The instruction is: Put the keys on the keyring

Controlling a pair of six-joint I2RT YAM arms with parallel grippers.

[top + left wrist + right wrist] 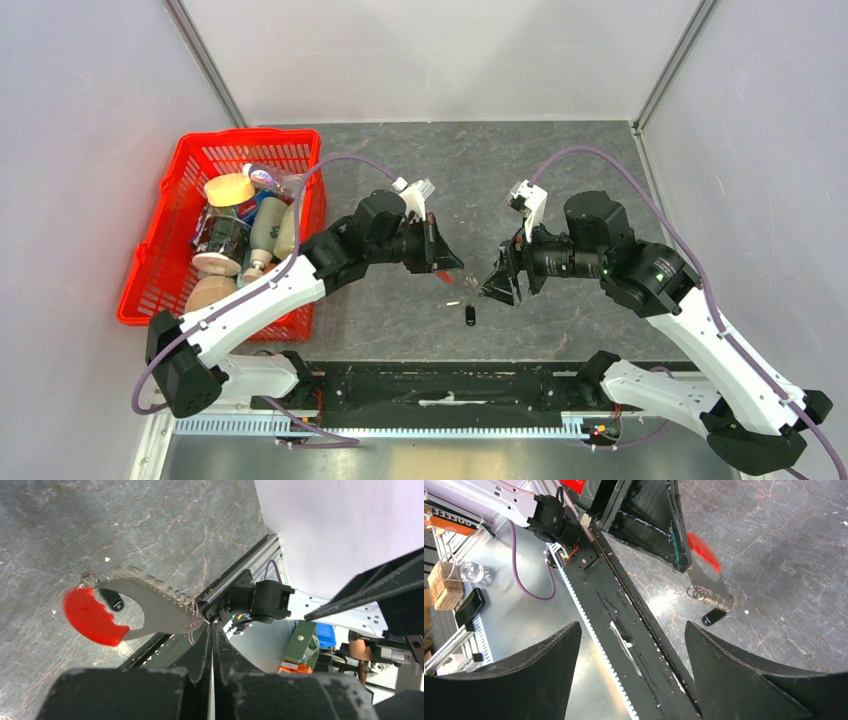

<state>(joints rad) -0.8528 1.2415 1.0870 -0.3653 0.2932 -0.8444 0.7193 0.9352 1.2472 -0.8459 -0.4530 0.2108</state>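
Left gripper (212, 630) pinches the grey metal oblong keyring (150, 605) with its red curved strip, mid-frame over the grey stone-look table (560, 160).
In the left wrist view the keyring's long axis runs from the pressed-together fingers up-left to the red end. The keys (469, 315), a tiny silver key on a black oblong fob, lie lower centre. The right gripper (497, 285) is spread, facing them. A red plastic basket (148, 262) of bottles sits far left.

My top view looks steeply down from above and behind the bases and takes in the whole table (560, 170) from a distance. The left wrist camera sits close behind the left gripper (212, 636) and faces the base rail (231, 582) and the right arm's base (270, 602). The right wrist camera peers between the fingers of the right gripper (633, 627) toward the left arm's base (555, 521). All three views share the keyring (446, 271), the key fob (468, 316) and that rail.
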